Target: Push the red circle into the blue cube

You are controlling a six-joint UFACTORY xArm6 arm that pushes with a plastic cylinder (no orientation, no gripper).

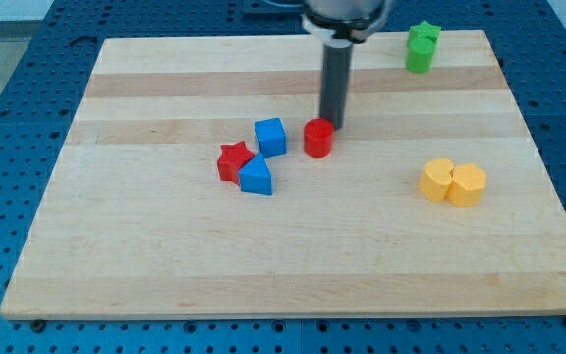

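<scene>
My tip just behind the red circle on the counter — a bare rod, no hand, holding nothing — blue cube just to the circle's left, apart.

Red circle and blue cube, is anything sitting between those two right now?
Nothing: in the camera view only a narrow strip of bare board separates the red circle from the blue cube.

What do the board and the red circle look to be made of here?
Board: wood, seemingly, with pale strips and visible grain, matte. Red circle: probably plastic or painted wood; uniform colour, faint sheen, no grain showing. My tip stands right beside it, on the view's right.
</scene>
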